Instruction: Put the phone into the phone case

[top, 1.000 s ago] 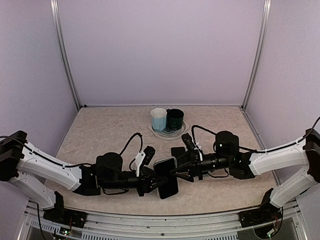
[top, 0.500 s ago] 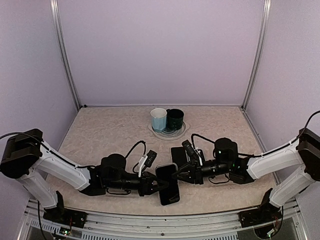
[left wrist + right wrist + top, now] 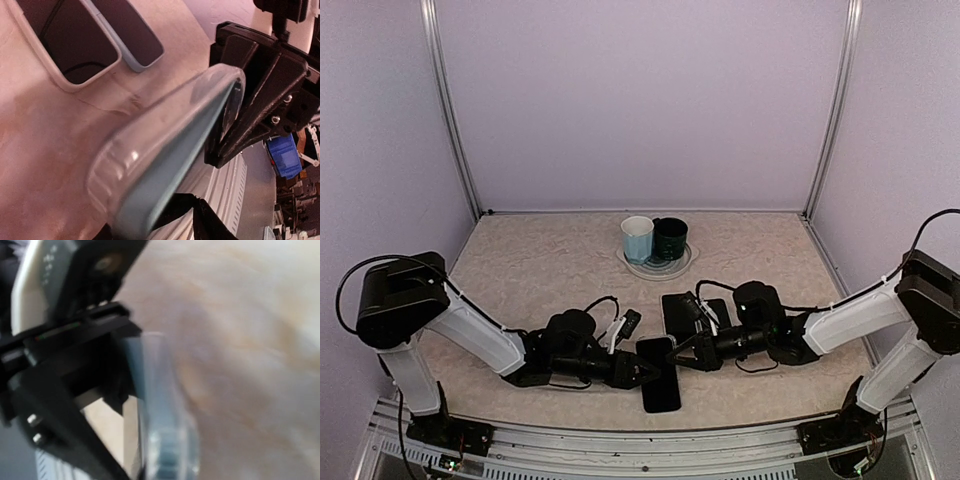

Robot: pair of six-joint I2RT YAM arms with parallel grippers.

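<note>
A light-blue phone (image 3: 661, 388) with a dark screen sits inside a clear case and lies low over the table near the front edge. My left gripper (image 3: 642, 368) is opening at its left side. My right gripper (image 3: 678, 358) grips its right end. In the left wrist view the cased phone (image 3: 165, 155) runs edge-on from my left gripper (image 3: 150, 226) to the right gripper's black fingers (image 3: 235, 135). The right wrist view is blurred. It shows the phone's clear edge (image 3: 162, 435) running into my right gripper (image 3: 155, 471).
Two more flat items lie just behind the phone: a pale-rimmed case (image 3: 677, 311) (image 3: 70, 45) and a light-blue-edged one (image 3: 717, 310) (image 3: 132, 37). A light-blue cup (image 3: 637, 240) and a dark cup (image 3: 670, 238) stand on a plate (image 3: 658, 268) at the back. The table's front rail is close.
Both grippers have come down and toward the front edge with the phone between them. The phone has gone from raised and tilted to lower but still tilted.
</note>
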